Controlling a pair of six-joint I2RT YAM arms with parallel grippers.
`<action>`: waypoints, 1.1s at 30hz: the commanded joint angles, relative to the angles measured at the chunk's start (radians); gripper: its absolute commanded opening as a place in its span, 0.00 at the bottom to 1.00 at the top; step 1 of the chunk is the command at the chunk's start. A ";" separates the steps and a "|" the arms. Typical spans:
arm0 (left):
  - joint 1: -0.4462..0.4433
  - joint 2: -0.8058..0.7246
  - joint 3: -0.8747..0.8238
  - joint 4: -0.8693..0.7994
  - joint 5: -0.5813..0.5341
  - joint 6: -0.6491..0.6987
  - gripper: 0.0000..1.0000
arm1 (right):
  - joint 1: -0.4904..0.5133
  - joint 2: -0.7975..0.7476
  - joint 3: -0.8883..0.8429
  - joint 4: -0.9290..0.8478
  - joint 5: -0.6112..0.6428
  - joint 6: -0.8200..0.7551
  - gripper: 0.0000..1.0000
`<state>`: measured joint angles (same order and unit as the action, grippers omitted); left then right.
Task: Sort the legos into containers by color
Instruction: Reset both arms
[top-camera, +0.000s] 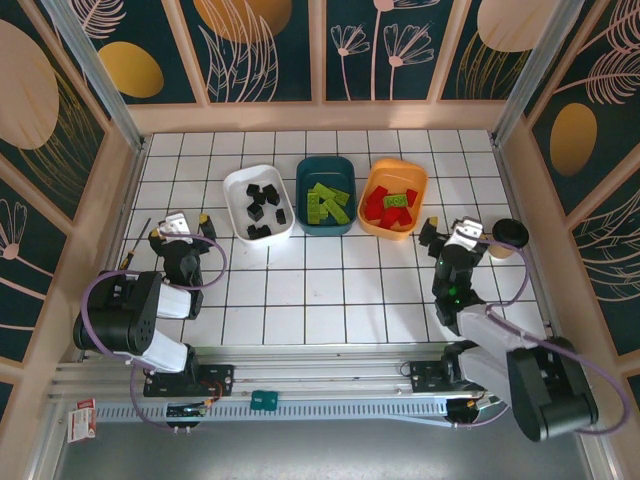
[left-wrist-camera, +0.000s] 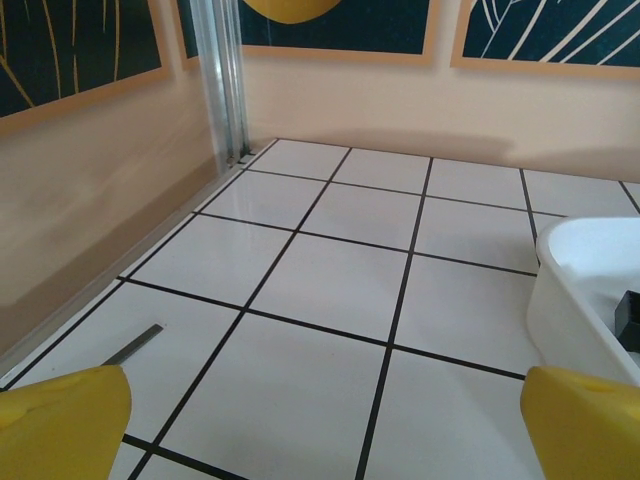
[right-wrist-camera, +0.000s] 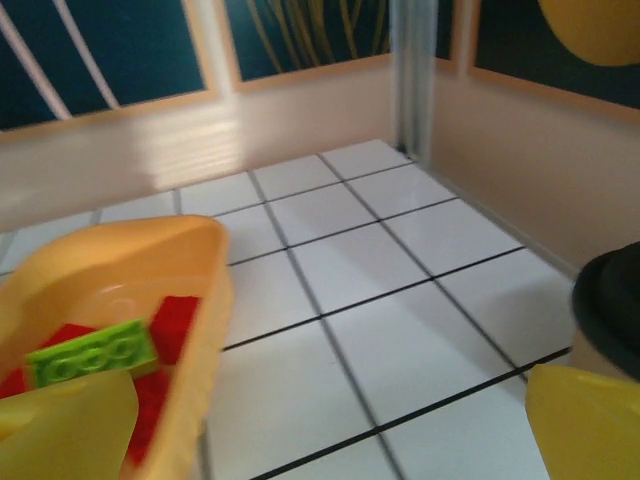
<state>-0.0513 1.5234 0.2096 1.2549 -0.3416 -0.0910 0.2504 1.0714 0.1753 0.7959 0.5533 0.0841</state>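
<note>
In the teal bin (top-camera: 325, 163) are held green legos (top-camera: 327, 203); in the white bin (top-camera: 236, 182) to its left, black legos (top-camera: 262, 208); in the orange bin (top-camera: 398, 166) to its right, red legos (top-camera: 380, 208) and one green brick (right-wrist-camera: 92, 352). Nearer than the teal bin, the left gripper (left-wrist-camera: 322, 425) and the right gripper (right-wrist-camera: 325, 425) are spread wide, empty.

This looks like a robot lab cell: a white gridded worktop (top-camera: 320, 290) closed in by printed wall panels (top-camera: 260, 45), with the left arm (top-camera: 135, 320) and right arm (top-camera: 520, 365) bolted on an aluminium rail (top-camera: 330, 380).
</note>
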 joint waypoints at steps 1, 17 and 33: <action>0.007 -0.005 0.007 0.055 -0.006 -0.021 0.99 | -0.066 0.159 0.017 0.265 -0.057 -0.082 0.99; 0.007 -0.003 0.008 0.055 -0.006 -0.021 0.99 | -0.273 0.457 0.073 0.447 -0.492 -0.049 0.99; 0.007 -0.003 0.007 0.054 -0.006 -0.021 0.99 | -0.260 0.500 0.006 0.614 -0.378 -0.032 0.99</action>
<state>-0.0513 1.5234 0.2096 1.2610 -0.3450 -0.0914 -0.0151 1.5688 0.1761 1.3544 0.1535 0.0399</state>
